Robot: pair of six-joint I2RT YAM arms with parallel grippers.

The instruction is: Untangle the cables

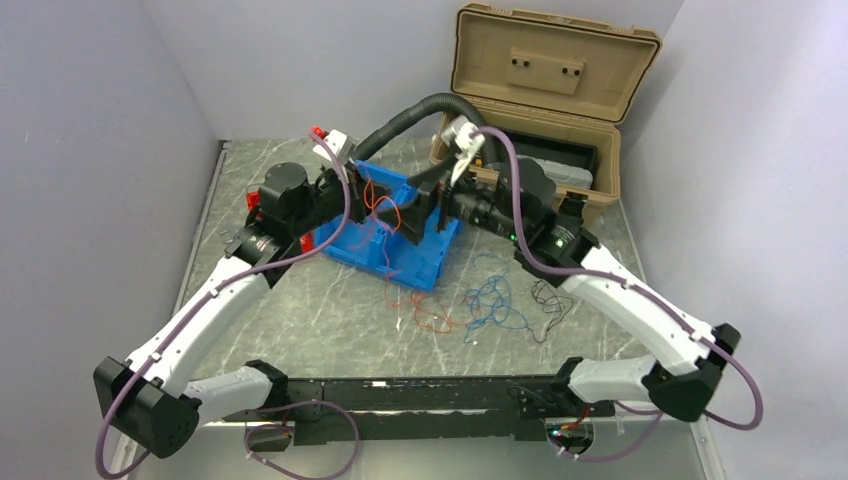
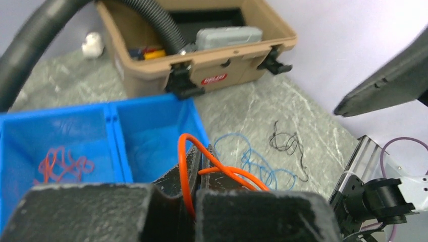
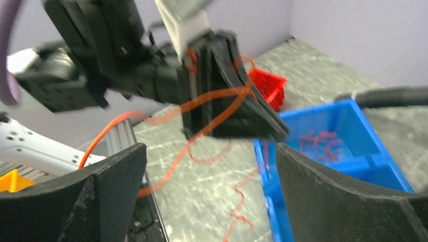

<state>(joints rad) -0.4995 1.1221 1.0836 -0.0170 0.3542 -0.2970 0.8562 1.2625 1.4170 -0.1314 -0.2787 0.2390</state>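
The left hand [image 2: 198, 156] is clamped shut on a thin red cable [image 2: 229, 171], pinching it between its fingers above the blue bin [image 2: 108, 108]. In the left wrist view the cable loops out of the grip toward 12 o'clock, then bends back and runs off toward 4 o'clock. From above, its free length trails from the hand toward 6 o'clock, over the bin's near edge and down to the surface [image 1: 330, 310]. A second red bundle [image 2: 60, 164] lies crumpled in the bin's left compartment.

The right hand [image 3: 209, 148] faces the left hand over the bin with its fingers spread wide, gripping nothing; blurred red strands cross the gap from 1 o'clock to 7 o'clock.

On the surface at 6 o'clock of the bin lies a loose red tangle [image 1: 430, 315]. Just beside it, toward 3 o'clock, is a curly blue cable [image 1: 492, 300], then a small black cable [image 1: 550, 300], each a limp scribble.
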